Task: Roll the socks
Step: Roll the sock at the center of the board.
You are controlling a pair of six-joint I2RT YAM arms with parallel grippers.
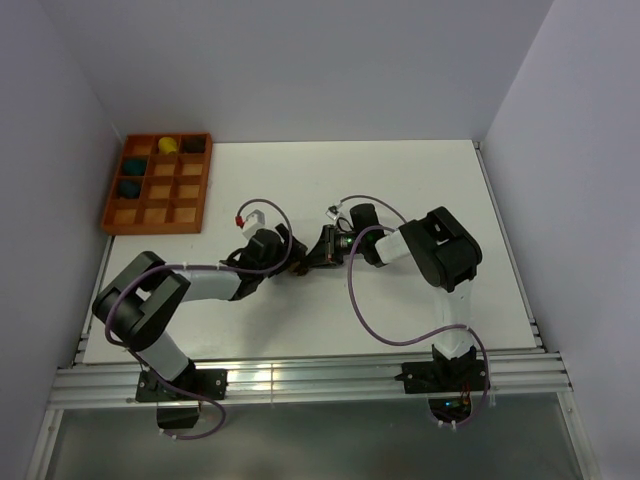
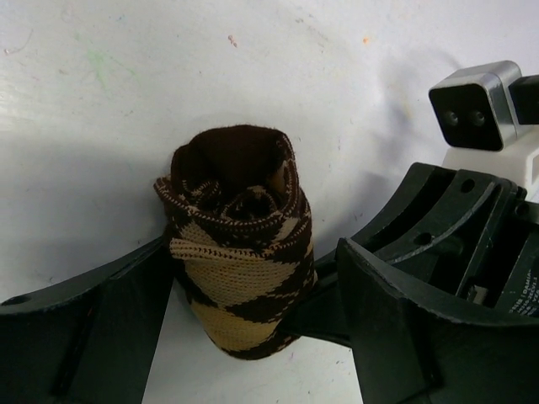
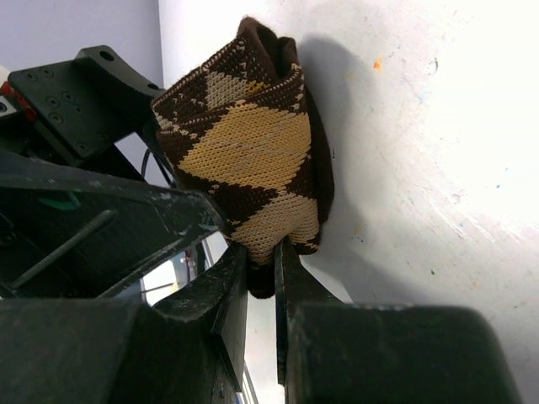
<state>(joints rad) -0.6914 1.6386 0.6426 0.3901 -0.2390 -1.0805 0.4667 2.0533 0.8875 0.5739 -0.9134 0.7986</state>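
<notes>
Where the two arms meet near the middle of the white table (image 1: 400,190), the dark-brown and tan argyle fabric socks (image 2: 240,252) sit rolled into one stubby bundle on the tabletop. The left gripper (image 2: 253,286) straddles the bundle with its fingers spread wide, one touching the roll's side without clamping it. The right gripper (image 3: 261,252) has its fingers nearly together, pinching a dark-brown edge of the bundle. An orange compartmented tray (image 1: 150,228) lies well apart at the far left corner.
</notes>
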